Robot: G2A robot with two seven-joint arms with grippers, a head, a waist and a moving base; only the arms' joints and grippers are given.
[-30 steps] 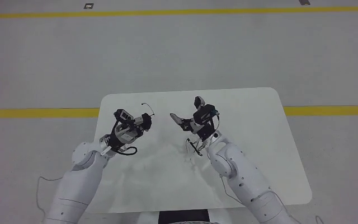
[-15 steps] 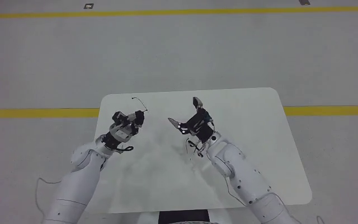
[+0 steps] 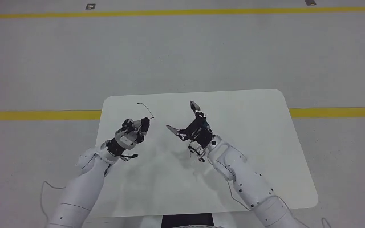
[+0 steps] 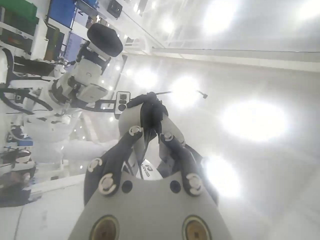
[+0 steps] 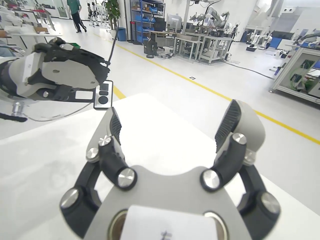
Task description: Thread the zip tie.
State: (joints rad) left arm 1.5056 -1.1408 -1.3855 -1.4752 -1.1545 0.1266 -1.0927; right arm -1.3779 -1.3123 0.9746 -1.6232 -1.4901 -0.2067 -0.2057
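The left tool [image 3: 141, 123], closed on one end of the thin, black, flexible plastic zip tie [image 3: 146, 107], holds it above the smooth white rounded table [image 3: 256, 114], probably to leave the curved strap free. The right tool [image 3: 181, 117] faces it nearby, ribbed pads [image 5: 227, 123] spread wide, holding nothing.

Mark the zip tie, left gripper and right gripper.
zip tie [image 5: 112, 49]: right wrist view, middle of the strap.
left gripper [image 4: 150, 99]: left wrist view, fingertips shut on the zip tie.
right gripper [image 5: 173, 112]: right wrist view, midway between its open fingertips.
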